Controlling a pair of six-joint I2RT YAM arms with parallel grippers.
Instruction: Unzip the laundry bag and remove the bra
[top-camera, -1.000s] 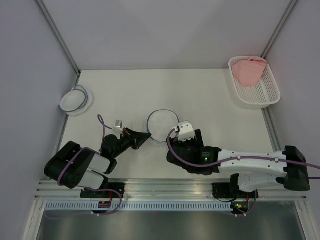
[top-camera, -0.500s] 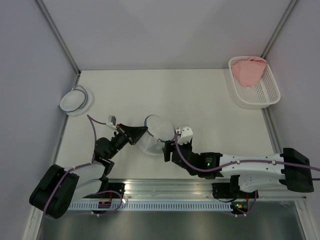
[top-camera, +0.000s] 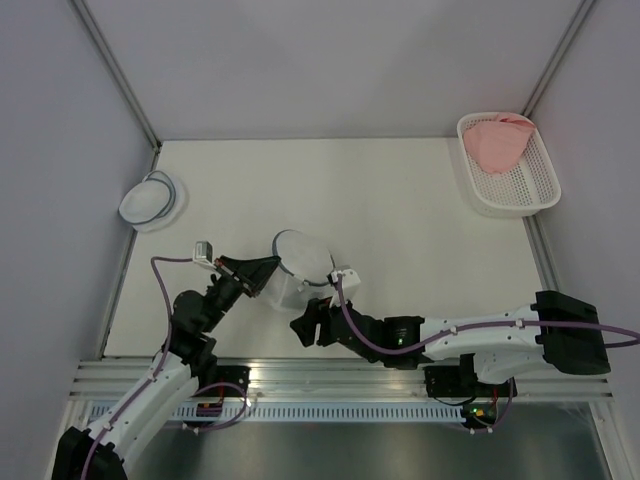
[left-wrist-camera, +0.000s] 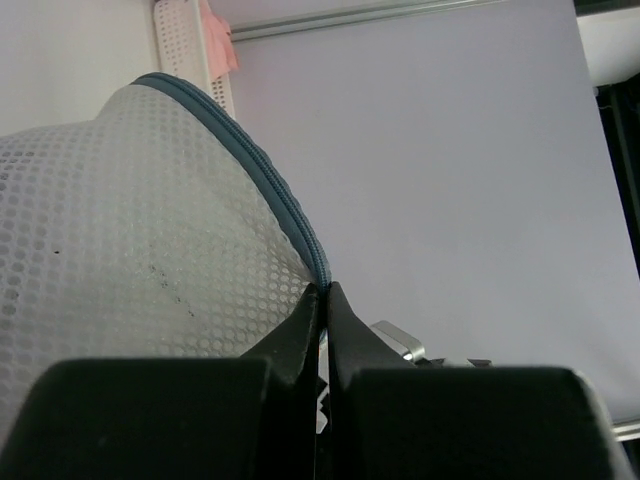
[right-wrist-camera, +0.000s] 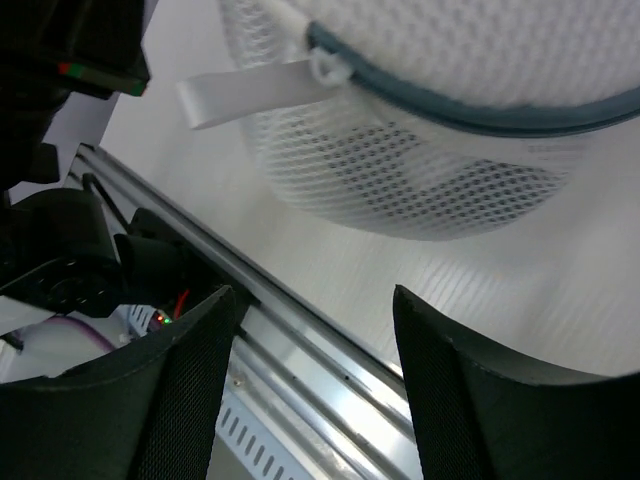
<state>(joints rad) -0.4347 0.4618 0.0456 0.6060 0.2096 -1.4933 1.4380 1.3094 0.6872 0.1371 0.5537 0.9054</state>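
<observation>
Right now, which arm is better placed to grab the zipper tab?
Probably right: the right gripper is open near the white tab; the left gripper is shut on the laundry bag rim.

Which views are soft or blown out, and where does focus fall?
Top external: evenly lit, sharp, no glare. Left wrist: laundry bag mesh crisp, left gripper pinching it, dark and blurred up close. Right wrist: zipper rim soft, right gripper sharper-edged.

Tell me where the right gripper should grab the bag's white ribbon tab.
Pinch the white ribbon tab mid-length, jaws across its flat faces, coming from the near side, below the bag. It juts out flat from the zipper rim, free on both faces, so likely an easy pinch.
</observation>
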